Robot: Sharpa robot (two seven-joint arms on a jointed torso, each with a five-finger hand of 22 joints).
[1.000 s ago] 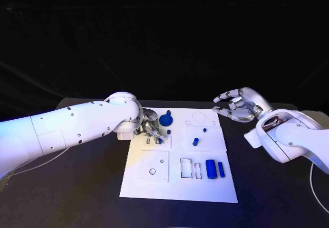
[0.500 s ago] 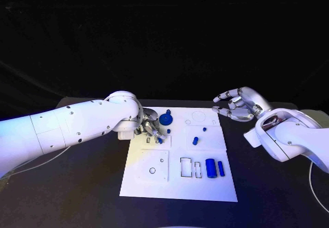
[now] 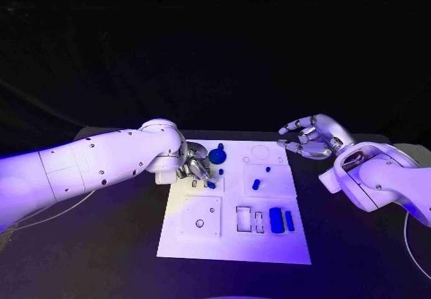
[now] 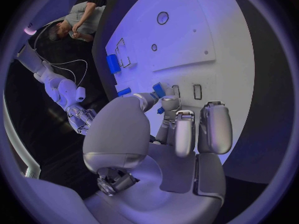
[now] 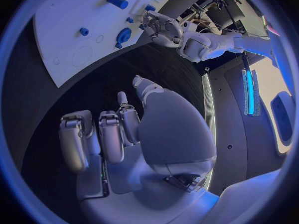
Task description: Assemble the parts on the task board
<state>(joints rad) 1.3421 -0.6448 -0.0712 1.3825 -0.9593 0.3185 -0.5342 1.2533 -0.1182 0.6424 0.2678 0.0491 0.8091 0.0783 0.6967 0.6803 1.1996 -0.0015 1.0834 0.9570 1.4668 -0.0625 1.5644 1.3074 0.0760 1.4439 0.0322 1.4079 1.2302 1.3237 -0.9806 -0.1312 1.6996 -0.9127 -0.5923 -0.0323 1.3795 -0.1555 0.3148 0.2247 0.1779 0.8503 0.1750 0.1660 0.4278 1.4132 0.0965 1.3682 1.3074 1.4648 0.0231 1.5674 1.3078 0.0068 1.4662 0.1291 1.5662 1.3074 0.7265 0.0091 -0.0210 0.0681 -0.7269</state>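
Note:
The white task board [image 3: 235, 240] lies in the middle of the black table. My left hand [image 3: 196, 167] hovers over its upper left area and pinches a small blue part [image 3: 209, 184] [image 4: 159, 89] just beside two small rectangular slots [image 4: 197, 91]. A round blue part [image 3: 217, 157] sits right behind the hand. A blue peg [image 3: 256, 184] lies mid-board, and a blue block [image 3: 276, 220] with a thin blue bar [image 3: 289, 220] lies at the lower right. My right hand [image 3: 310, 140] floats off the board's upper right corner, fingers apart and holding nothing.
Empty outlined slots [image 3: 243, 219] lie left of the blue block, and a square panel with a small hole [image 3: 199, 222] sits lower left. Two tiny blue pieces [image 3: 268, 169] rest near the board's top. Bare black table [image 3: 108, 249] surrounds the board. A cable [image 3: 54, 215] trails at the left.
The left hand has shifted only slightly in place over the slots, still holding the small blue part. The right hand stays where it was.

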